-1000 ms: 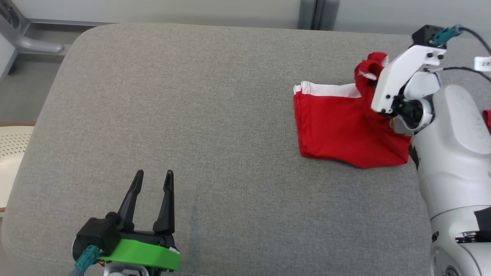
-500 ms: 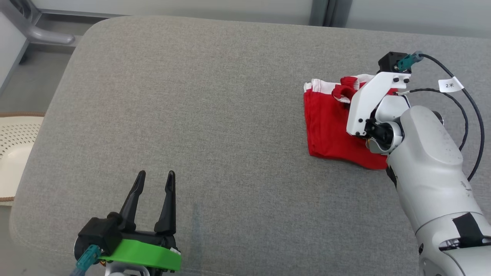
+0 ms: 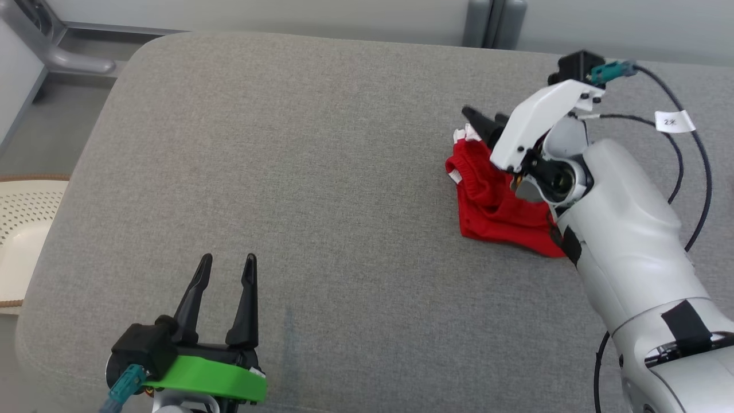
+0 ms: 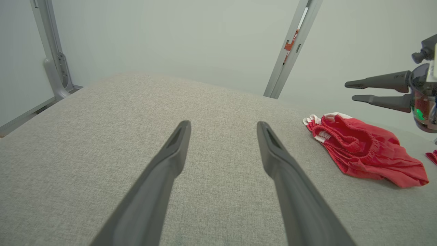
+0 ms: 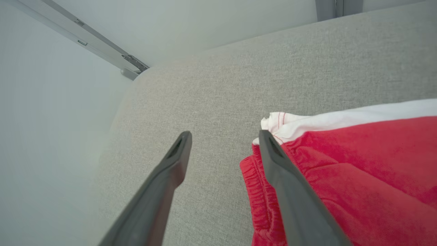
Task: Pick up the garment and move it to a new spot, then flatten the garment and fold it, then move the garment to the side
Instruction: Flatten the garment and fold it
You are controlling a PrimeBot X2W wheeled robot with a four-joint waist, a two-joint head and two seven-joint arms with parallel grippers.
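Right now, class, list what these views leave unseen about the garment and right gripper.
Head view: part of the garment hidden behind the right arm.
Right wrist view: garment cut off by right and bottom edges.
Left wrist view: right gripper body cut off at right edge; red scrap there unidentifiable.

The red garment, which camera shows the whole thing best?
The left wrist view: the red garment lies whole and unobstructed on the grey cushion. In the head view the right arm covers part of it; the right wrist view crops it at the frame edge.
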